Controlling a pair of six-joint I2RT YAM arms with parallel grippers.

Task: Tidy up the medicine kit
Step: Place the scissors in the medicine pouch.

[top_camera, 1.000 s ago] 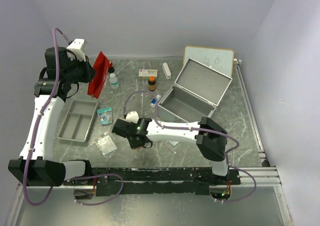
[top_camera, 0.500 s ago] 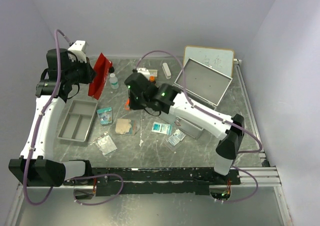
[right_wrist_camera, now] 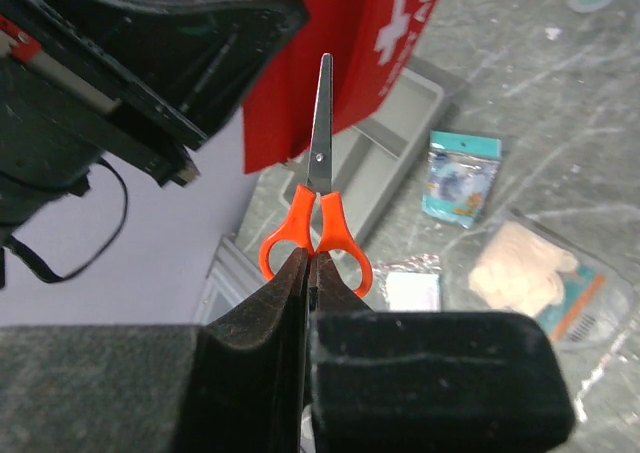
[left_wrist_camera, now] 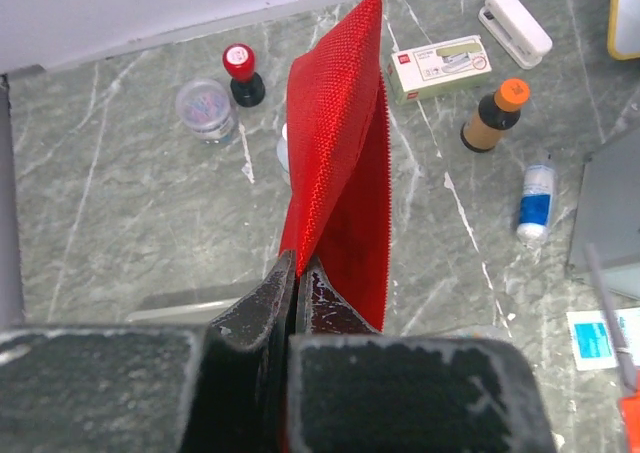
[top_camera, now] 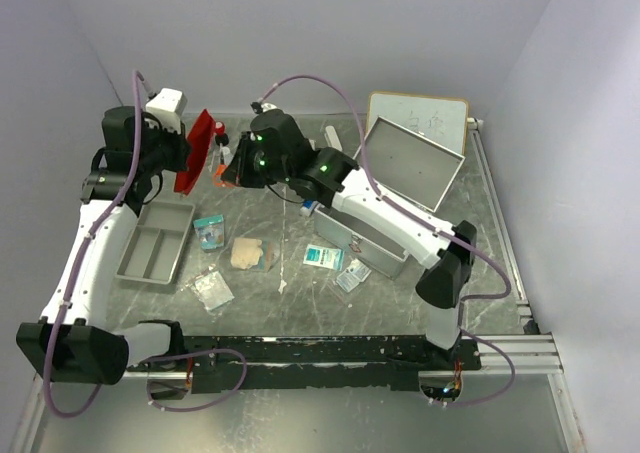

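While the medicine kit (top_camera: 412, 165) sits open, packets (top_camera: 323, 257) lie loose beside it; left gripper (left_wrist_camera: 295, 273) clamps red pouch (left_wrist_camera: 335, 173), right gripper (right_wrist_camera: 308, 263) pinches orange scissors (right_wrist_camera: 318, 208). Mostly undone.

— What is shown of the medicine kit (top_camera: 415, 168)?
— A boxy silver aluminium case, standing open and turned at an angle, just in front of the whiteboard (top_camera: 420, 118).
— And the lid?
— Hinged, raised, leaning back toward the whiteboard, its plain grey inner face showing. The body's contents cannot be made out.
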